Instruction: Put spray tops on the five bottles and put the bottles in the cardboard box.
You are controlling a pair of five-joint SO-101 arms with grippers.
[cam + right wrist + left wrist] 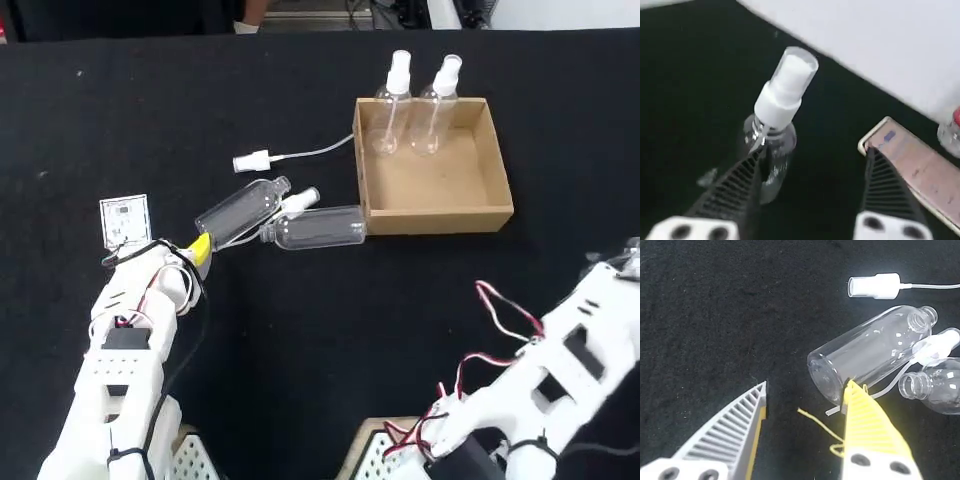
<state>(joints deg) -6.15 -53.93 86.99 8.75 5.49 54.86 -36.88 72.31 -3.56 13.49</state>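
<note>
- Lying on its side on the black table (300,350), the first open bottle (870,352) has its base right at the yellow tip of the left fingers (870,435). Its bare neck points away from them. Whether tip and base touch I cannot tell.
- The left fingers, one grey and one yellow, are spread wide with bare table between them; they hold nothing.
- The second open bottle (935,385) also lies on its side, past the yellow finger and just beside the first. Its neck is turned toward the first bottle's body.
- The near spray top (940,342) rests between the two open bottles, against the first one's shoulder. Its thin tube runs back toward the yellow tip.
- The far spray top (875,286) lies alone beyond the first open bottle, farther from the left fingers. Its tube trails toward the cardboard box (440,215).
- In the box, well apart from the left fingers, one capped bottle (392,110) and the other capped bottle (438,110) stand upright side by side against the far wall.
- The right fingers (740,195), both black, are spread apart and grip nothing.
- The fifth bottle (785,90), spray top on, stands upright just ahead of them. Its body is partly hidden behind one fingertip.
- A flat tan board (912,172) lies near the other right fingertip; what it is I cannot tell.
- A small white circuit board is mounted on the left arm, behind its fingers.
</note>
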